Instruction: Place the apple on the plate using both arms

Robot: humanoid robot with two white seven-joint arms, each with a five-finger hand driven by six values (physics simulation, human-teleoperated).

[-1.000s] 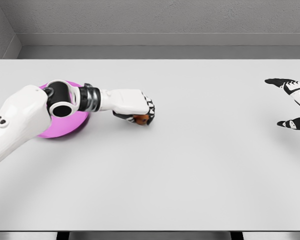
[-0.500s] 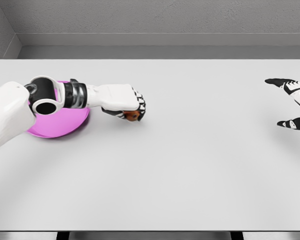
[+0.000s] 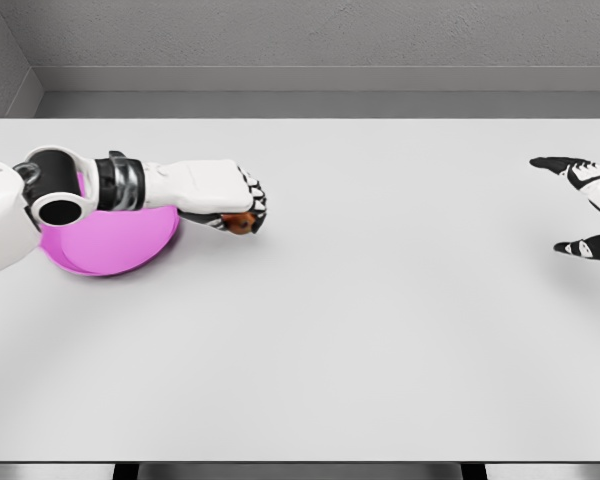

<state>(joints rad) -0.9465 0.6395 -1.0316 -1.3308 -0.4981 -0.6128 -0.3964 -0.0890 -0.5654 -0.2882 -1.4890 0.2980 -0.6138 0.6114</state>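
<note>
A reddish-brown apple [image 3: 241,221] peeks out from under my left hand [image 3: 238,212], whose fingers are curled shut around it just above the white table [image 3: 380,330]. The pink plate [image 3: 110,245] lies at the far left, its right rim just left of the held apple and partly covered by my left forearm. At the right edge my right hand [image 3: 580,205] hovers with its black-tipped fingers spread and nothing in it, far from the apple and plate.
A grey wall runs along the table's far edge and up the left corner. The table's front edge shows along the bottom of the view.
My left hand has carried the apple leftward and slightly back, from mid-table to the plate's right rim. More of the plate now shows. The right hand has stayed still.
</note>
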